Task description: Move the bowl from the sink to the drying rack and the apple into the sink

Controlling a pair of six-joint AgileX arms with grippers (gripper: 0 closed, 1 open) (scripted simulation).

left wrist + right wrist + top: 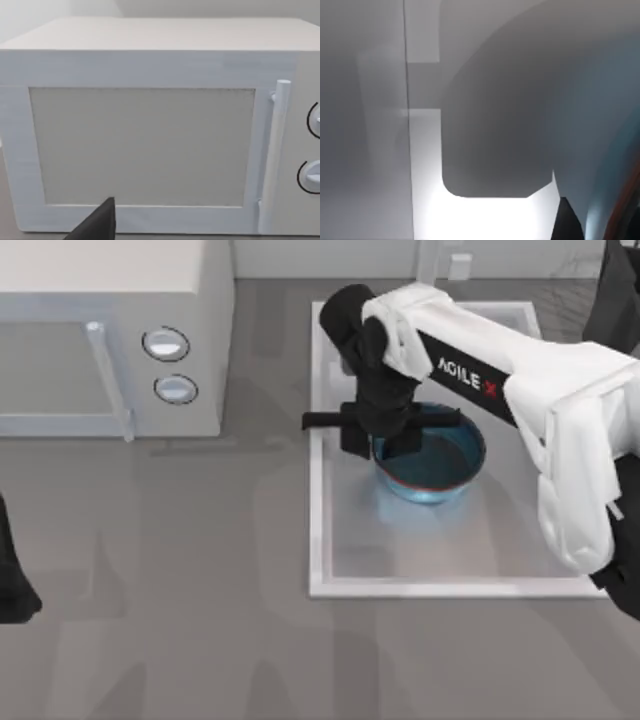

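right gripper [385,435] is hovering at the left rim of the bowl [440,462] sitting in the sink [322,540]; finger spread unclear. glossy, rigid, probably slippery: gripping its thin rim looks best.

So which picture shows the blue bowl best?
The top view. There the bowl sits whole in the sink, with the right gripper at its left rim. The right wrist view catches just a blue curve of it up close. The left wrist view faces the microwave.

Glossy blue bowl [440,465], white sink [320,540], white microwave [110,300]
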